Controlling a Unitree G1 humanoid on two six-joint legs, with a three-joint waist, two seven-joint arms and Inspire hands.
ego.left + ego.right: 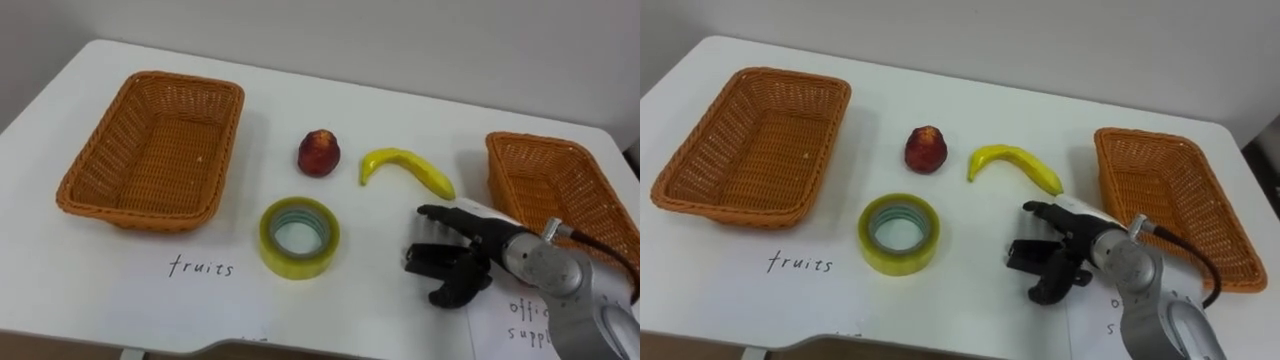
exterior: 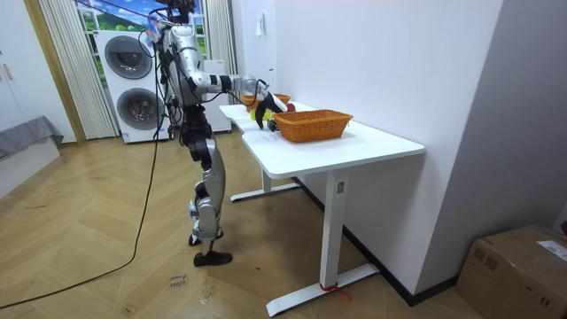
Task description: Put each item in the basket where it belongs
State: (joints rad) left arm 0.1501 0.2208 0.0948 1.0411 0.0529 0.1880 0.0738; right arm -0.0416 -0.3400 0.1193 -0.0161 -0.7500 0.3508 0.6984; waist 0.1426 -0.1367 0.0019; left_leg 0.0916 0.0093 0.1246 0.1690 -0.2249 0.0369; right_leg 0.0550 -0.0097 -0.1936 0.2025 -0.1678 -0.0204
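A roll of yellow tape point(image 1: 298, 237) lies flat near the table's front middle. Behind it are a red apple point(image 1: 319, 153) and, to its right, a yellow banana point(image 1: 406, 168). The fruit basket point(image 1: 154, 150) stands empty at the left, above a handwritten label. At the right edge is the second wicker basket point(image 1: 560, 190), also empty. My right hand point(image 1: 458, 257) rests on the table just in front of the banana and right of the tape. Its thumb is spread, its fingers are loosely bent, and it holds nothing. In the room view I stand at the white table point(image 2: 354, 146) with that hand point(image 2: 266, 113) stretched onto it.
A paper label point(image 1: 520, 320) lies under my right forearm at the front right. Bare white tabletop point(image 1: 380, 290) separates the tape from my hand. The table's back edge meets a wall. In the room view, washing machines point(image 2: 135, 84) stand behind me.
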